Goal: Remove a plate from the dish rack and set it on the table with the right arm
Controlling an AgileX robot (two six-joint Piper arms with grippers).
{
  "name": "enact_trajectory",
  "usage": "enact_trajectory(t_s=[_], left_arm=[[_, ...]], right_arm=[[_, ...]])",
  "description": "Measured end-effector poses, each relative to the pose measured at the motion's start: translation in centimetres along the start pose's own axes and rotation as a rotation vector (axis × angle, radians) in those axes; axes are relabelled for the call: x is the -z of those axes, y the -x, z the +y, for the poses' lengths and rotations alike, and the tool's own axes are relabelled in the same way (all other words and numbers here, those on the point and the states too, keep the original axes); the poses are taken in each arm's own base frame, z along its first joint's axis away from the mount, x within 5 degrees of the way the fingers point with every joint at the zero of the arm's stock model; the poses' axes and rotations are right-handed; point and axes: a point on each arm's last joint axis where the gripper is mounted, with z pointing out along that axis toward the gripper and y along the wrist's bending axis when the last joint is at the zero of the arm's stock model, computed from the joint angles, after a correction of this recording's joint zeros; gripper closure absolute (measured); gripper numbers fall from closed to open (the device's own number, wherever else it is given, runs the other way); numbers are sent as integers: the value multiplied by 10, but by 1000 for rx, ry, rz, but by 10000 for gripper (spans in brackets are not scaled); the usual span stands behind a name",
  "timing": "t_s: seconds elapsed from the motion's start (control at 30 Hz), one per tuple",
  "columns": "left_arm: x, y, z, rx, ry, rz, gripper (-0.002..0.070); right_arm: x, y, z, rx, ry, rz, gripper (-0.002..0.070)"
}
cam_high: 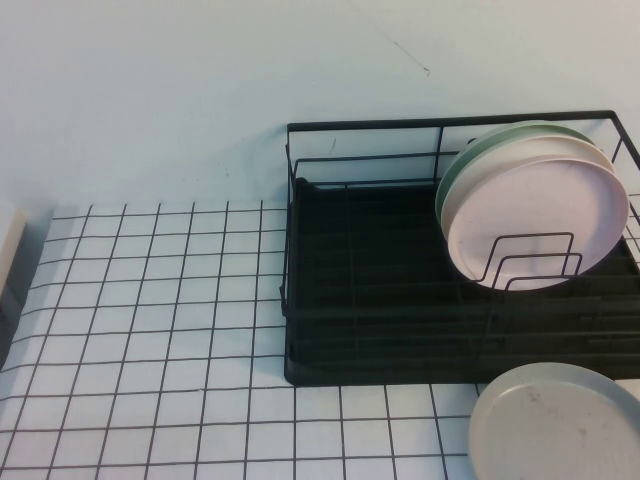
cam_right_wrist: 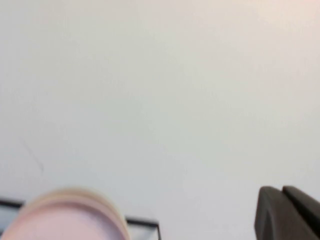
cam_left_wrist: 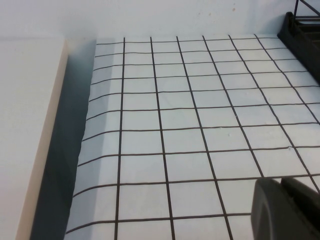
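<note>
The pale pink plate (cam_high: 540, 215) stands on edge in the right part of the black dish rack (cam_high: 360, 300), leaning behind upright wire loops. Its top edge also shows blurred in the right wrist view (cam_right_wrist: 65, 220), with a rack wire (cam_right_wrist: 142, 222) behind it. My right gripper (cam_right_wrist: 282, 189) is shut and empty, raised above the plate and facing the white wall. My left gripper (cam_left_wrist: 281, 181) is shut and empty, low over the gridded table (cam_left_wrist: 175, 125), far left of the rack. Neither gripper shows in the high view.
A cream-white plate (cam_high: 480, 150) stands right behind the pink one. A grey plate (cam_high: 560, 425) lies flat on the table in front of the rack's right end. A beige board (cam_left_wrist: 25, 125) borders the table's left edge. The rack's corner (cam_left_wrist: 300, 30) shows in the left wrist view.
</note>
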Motion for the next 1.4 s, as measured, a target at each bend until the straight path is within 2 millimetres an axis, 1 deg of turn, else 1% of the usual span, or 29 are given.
enact_trajectory(t_s=[0.1, 0.23, 0.3, 0.37, 0.43, 0.47, 0.53, 0.57, 0.67, 0.73, 0.8, 0.83, 0.87, 0.9, 0.93, 1.0, 1.07, 1.17, 1.23, 1.3, 1.4], left_arm=[[0, 0, 0, 0, 0, 0, 678], [0, 0, 0, 0, 0, 0, 678], [0, 0, 0, 0, 0, 0, 678], [0, 0, 0, 0, 0, 0, 678], [0, 0, 0, 0, 0, 0, 678], [0, 0, 0, 0, 0, 0, 678], [0, 0, 0, 0, 0, 0, 678], [0, 0, 0, 0, 0, 0, 678], [0, 0, 0, -2, 0, 0, 678], [0, 0, 0, -2, 0, 0, 678], [0, 0, 0, -2, 0, 0, 678], [0, 0, 0, -2, 0, 0, 678], [0, 0, 0, -2, 0, 0, 678], [0, 0, 0, -2, 0, 0, 678], [0, 0, 0, -2, 0, 0, 678], [0, 0, 0, -2, 0, 0, 678], [0, 0, 0, -2, 0, 0, 678], [0, 0, 0, -2, 0, 0, 678], [0, 0, 0, -2, 0, 0, 678], [0, 0, 0, -2, 0, 0, 678], [0, 0, 0, -2, 0, 0, 678]], right_arm=[[2, 16, -3, -2, -30, -180, 680], [6, 31, -6, -17, -65, -346, 680], [8, 35, -9, -56, -94, -399, 680], [8, 36, -13, -107, -122, -416, 680], [7, 35, -15, -152, -140, -387, 680], [5, 36, -15, -157, -135, -342, 680], [1, 44, -15, -128, -107, -246, 680], [0, 49, -13, -104, -79, -175, 680], [-6, 76, -13, -61, -8, -38, 680], [-14, 86, -11, -52, 48, 97, 680], [-28, 92, -8, -39, 111, 270, 680], [-36, 90, -7, -31, 143, 364, 680], [-42, 94, -7, -18, 160, 404, 680], [-55, 91, -5, 7, 206, 522, 680], [-64, 94, -4, 37, 234, 571, 680], [-87, 95, -2, 101, 319, 700, 680], [-109, 95, 1, 167, 409, 788, 680], [-143, 93, 5, 246, 542, 873, 680], [-166, 87, 9, 281, 630, 906, 680], [-187, 80, 15, 306, 719, 912, 680], [-210, 70, 21, 375, 840, 873, 679]])
